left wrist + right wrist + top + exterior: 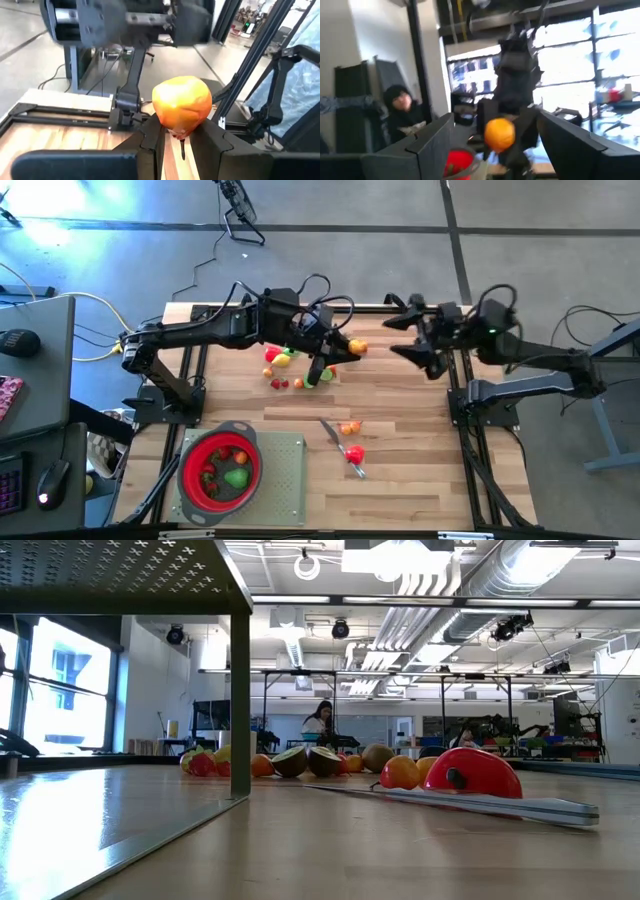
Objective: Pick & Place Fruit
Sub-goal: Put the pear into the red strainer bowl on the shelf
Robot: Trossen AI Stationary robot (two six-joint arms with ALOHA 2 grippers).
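left gripper (352,348): held above the far middle of the table (420,480), fingers clamped on an orange fruit (357,347); in the left wrist view the fruit (182,106) is seen pinched between the two dark fingers (150,137), raised off the wood
right gripper (400,335): held over the far right edge of the table, facing the left gripper and just apart from it; its fingers (432,140) are spread wide with nothing between them; the orange fruit (499,133) is seen beyond them, in the other arm's grip
fruit pile (290,370): a loose cluster of red, yellow and green pieces is laid on the wood under the left arm, at the far middle of the table
low view of the pile (300,761): red, orange, brown and green pieces are lined up across the far part of the tabletop
strainer (220,470): a red bowl with a grey rim is set on a raised, perforated green stand at the near left; a green piece (236,477) and some red pieces are lying inside it
knife (342,448): a slim grey blade is laid at the near middle, with a small orange piece (349,427) just beside it and a red piece (354,453) touching it
person (400,112): seen in the room behind, in dark clothing
writing: no brand, label or text can be read anywhere
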